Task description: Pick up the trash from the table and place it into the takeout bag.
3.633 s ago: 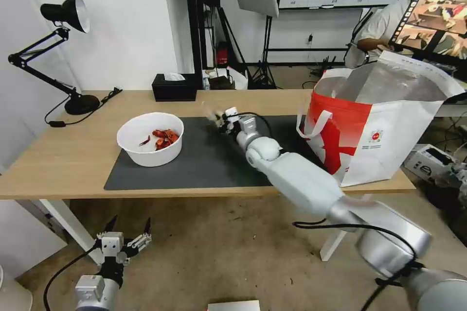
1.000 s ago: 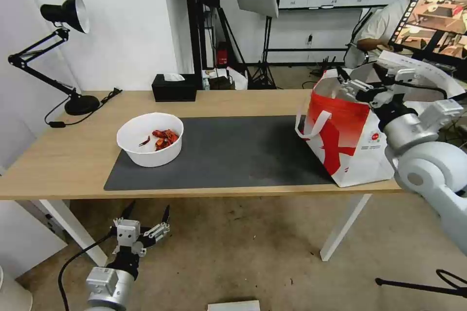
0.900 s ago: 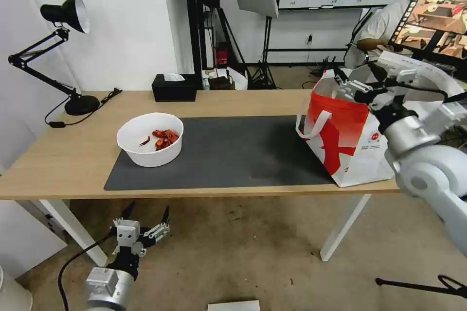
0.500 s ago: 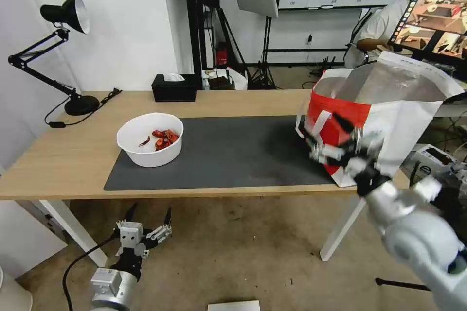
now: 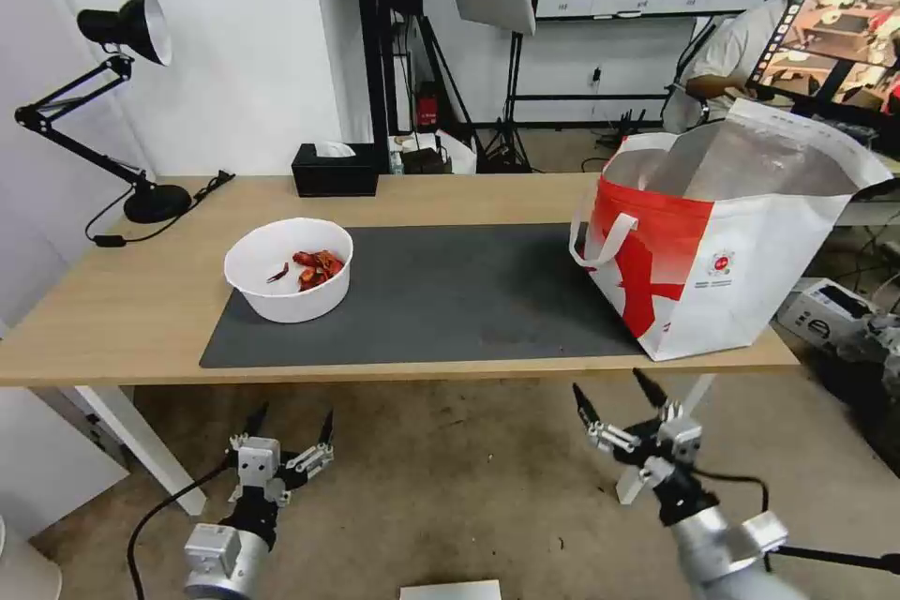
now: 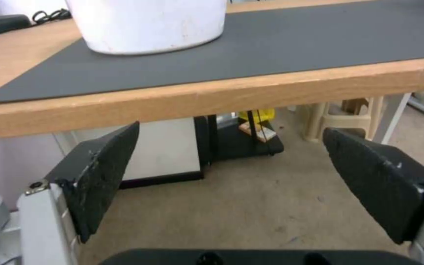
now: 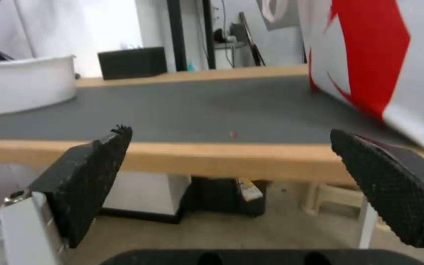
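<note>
Black fingers on your right hand [image 5: 614, 401] are spread wide and empty, hanging below the counter [image 5: 141, 300] edge; your left hand [image 5: 289, 424] is the same. Up top, the bowl [image 5: 289, 268] sits on the grey mat [image 5: 441, 295], takeout bag [image 5: 722, 244] standing at the right end.

The light-wood table [image 5: 141, 300] carries a dark grey mat [image 5: 441, 291], a black lamp [image 5: 141, 197] and a black tissue box [image 5: 335, 171].

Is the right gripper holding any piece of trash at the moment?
No, the right gripper hangs open and empty below the table edge, in front of the takeout bag.
</note>
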### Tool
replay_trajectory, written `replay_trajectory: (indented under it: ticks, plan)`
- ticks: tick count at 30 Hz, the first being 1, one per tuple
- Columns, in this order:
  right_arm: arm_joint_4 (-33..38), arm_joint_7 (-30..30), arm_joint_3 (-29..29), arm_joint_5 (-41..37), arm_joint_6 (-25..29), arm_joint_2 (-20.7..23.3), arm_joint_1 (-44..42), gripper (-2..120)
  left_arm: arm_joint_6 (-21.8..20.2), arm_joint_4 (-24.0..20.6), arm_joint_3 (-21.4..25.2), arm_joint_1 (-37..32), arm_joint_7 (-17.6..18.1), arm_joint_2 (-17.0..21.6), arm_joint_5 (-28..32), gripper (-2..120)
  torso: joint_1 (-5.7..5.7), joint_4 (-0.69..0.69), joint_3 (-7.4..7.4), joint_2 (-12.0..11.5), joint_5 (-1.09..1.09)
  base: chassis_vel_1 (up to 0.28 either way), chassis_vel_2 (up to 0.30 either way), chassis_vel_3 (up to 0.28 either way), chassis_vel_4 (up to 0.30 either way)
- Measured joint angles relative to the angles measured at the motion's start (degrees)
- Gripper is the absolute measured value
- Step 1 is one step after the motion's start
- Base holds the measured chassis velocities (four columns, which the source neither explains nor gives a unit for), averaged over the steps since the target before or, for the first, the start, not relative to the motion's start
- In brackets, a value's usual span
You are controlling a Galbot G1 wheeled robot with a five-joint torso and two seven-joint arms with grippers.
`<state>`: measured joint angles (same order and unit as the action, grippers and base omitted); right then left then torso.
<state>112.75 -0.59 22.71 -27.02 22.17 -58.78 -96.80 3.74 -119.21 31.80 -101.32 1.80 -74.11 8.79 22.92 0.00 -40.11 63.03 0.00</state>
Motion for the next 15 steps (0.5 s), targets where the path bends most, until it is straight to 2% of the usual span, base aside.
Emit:
replay_trajectory:
  ticks: [15]
  plan:
    - [-0.6, -1.7, -0.2, 2.4, -0.5, 0.2, 0.7, 100, 0.2, 0.1, -0.3, -0.4, -0.1, -1.3, -0.6, 100, 0.0, 0.0, 0.0, 0.0, 0.0, 0.0, 0.0, 0.0, 0.0]
